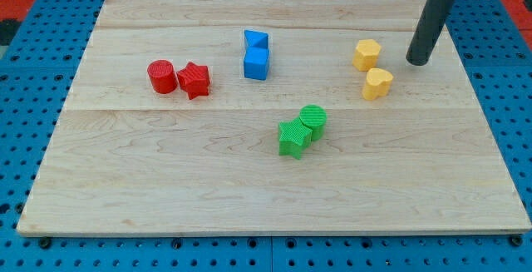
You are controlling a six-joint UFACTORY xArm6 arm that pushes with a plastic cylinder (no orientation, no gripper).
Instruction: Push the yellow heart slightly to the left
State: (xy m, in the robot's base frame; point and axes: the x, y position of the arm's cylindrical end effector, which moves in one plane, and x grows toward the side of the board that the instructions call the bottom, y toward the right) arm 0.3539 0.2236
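Pale wooden board (266,180) on blue pegboard surface (25,72). No jaws on this arm, only straight dark rod; my tip (416,61) rests on board near its upper right. Yellow heart-shaped block (377,83) at 8 o'clock from tip, near, not touching. Yellow hexagonal block (366,55) at 9 o'clock from tip, just above heart, narrow gap between. Blue triangular block (255,39) touches blue cube (256,64) below. Red cylinder (162,77) touches red star block (194,79). Green cylinder (313,122) touches green star block (293,137), board centre.
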